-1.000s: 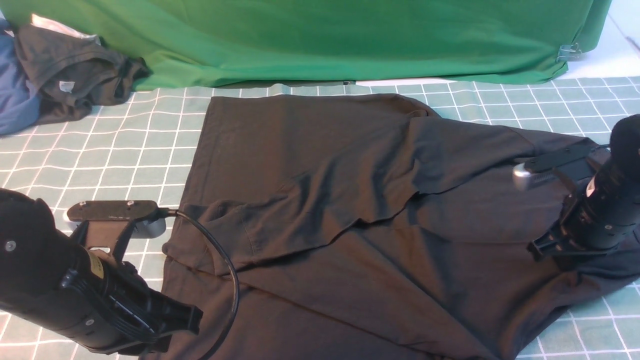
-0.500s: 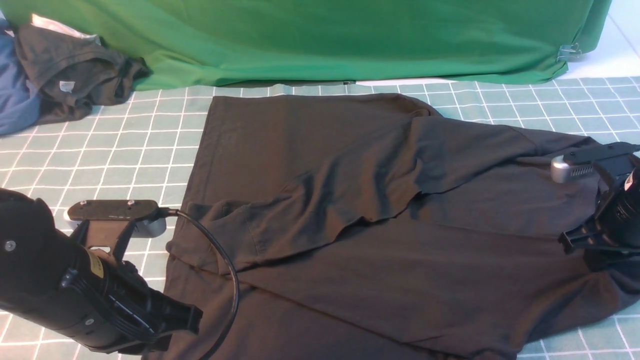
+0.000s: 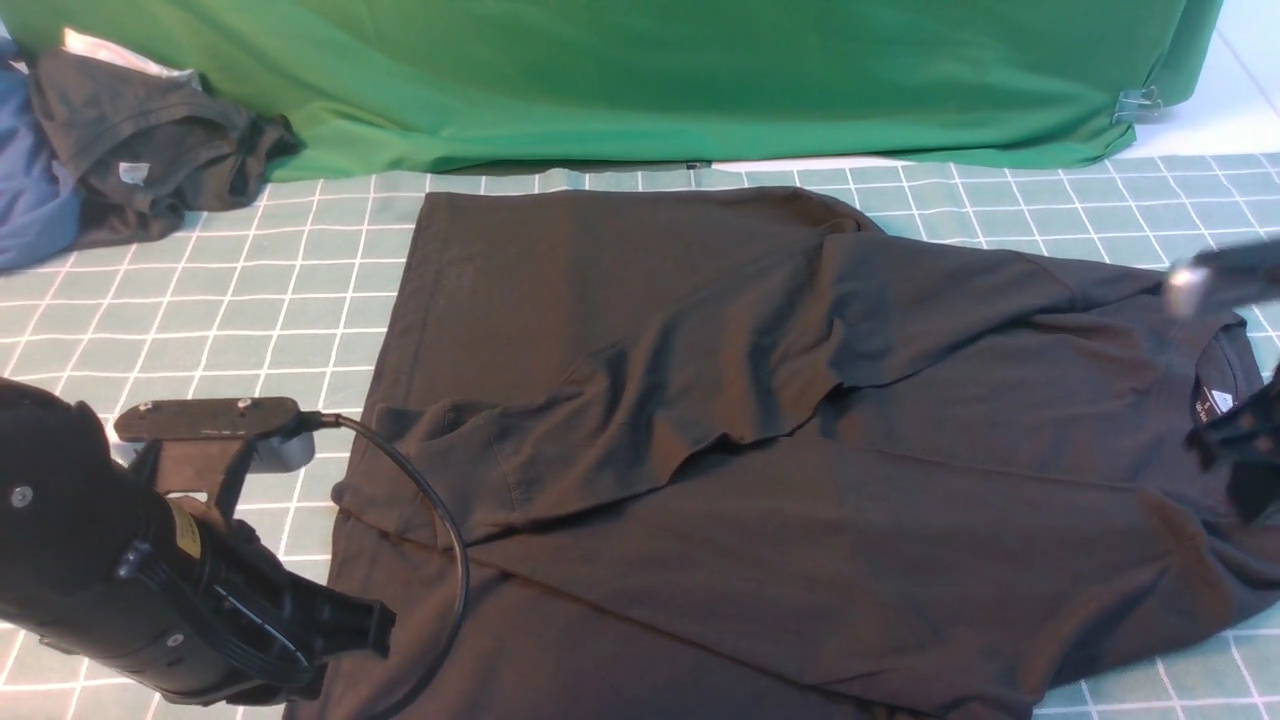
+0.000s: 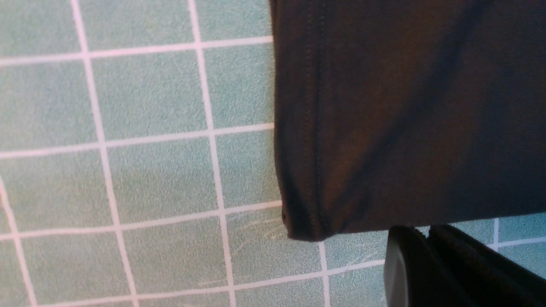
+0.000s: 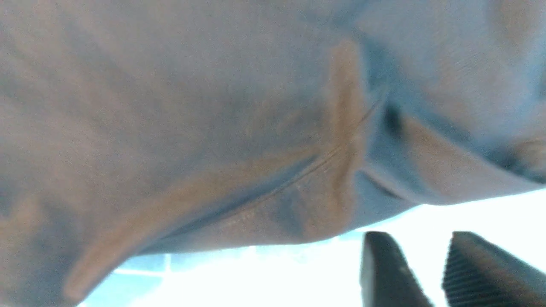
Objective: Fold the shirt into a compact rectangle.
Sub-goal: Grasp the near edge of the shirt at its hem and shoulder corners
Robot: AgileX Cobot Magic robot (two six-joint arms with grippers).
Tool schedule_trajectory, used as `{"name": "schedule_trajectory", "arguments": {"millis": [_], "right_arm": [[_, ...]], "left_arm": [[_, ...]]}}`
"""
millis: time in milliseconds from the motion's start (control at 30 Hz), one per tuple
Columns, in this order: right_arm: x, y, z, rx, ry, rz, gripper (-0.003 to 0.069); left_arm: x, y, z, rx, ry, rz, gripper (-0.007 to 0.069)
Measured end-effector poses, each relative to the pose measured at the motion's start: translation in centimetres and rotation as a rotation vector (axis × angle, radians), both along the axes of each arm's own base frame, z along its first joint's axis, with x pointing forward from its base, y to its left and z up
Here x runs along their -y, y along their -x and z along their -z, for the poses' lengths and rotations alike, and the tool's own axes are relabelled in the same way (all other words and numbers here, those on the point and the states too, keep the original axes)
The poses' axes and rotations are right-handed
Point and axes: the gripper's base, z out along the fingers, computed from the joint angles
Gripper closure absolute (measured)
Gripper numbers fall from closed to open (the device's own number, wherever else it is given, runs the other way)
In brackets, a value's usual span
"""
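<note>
Shirt [image 3: 700, 330] spread on mat [image 3: 250, 300], left pincer [image 4: 426, 238] closed, right pincer [image 5: 420, 238] parted (empty)

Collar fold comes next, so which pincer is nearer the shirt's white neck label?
Right. The right pincer is close beside the neck label at the shirt's collar; the left pincer is far off, by the hem corner at the opposite end.

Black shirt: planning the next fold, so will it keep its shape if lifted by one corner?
Probably not: the shirt lies in soft wrinkles, so it should drape limply. Its thin hem suggests little weight. Pushed, it would likely bunch on the mat.
</note>
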Motion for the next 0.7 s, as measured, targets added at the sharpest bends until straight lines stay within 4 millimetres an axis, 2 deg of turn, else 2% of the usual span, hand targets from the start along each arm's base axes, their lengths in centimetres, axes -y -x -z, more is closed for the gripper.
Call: {"name": "schedule_trajectory", "arguments": {"millis": [67, 167, 300, 367, 567, 700], "right_arm": [[0.1, 1.7, -2.2, 0.108, -0.015, 0.005, 0.0556], [0.2, 4.1, -4.4, 0.227, -0.033, 0.007, 0.0599], [0.1, 7.1, -6.3, 0.329, -0.084, 0.017, 0.061], [-0.1, 8.2, -6.9, 0.358, -0.119, 0.017, 0.061], [-0.5, 9.1, -7.3, 0.379, -0.172, -0.003, 0.0611], [-0.7, 9.1, -7.3, 0.376, -0.189, -0.013, 0.0613]], "left_arm": [[0.0, 0.0, 0.0, -0.008, 0.002, -0.022, 0.0599], [-0.1, 0.2, 0.3, -0.011, 0.0, -0.038, 0.0557], [-0.6, 0.9, 2.2, -0.011, -0.021, -0.072, 0.0424], [-0.9, 1.1, 3.1, 0.005, -0.028, -0.097, 0.0328], [-1.2, 1.2, 4.6, 0.046, -0.031, -0.141, 0.0111], [-1.0, 0.9, 5.5, 0.01, -0.041, -0.145, 0.0054]]}}
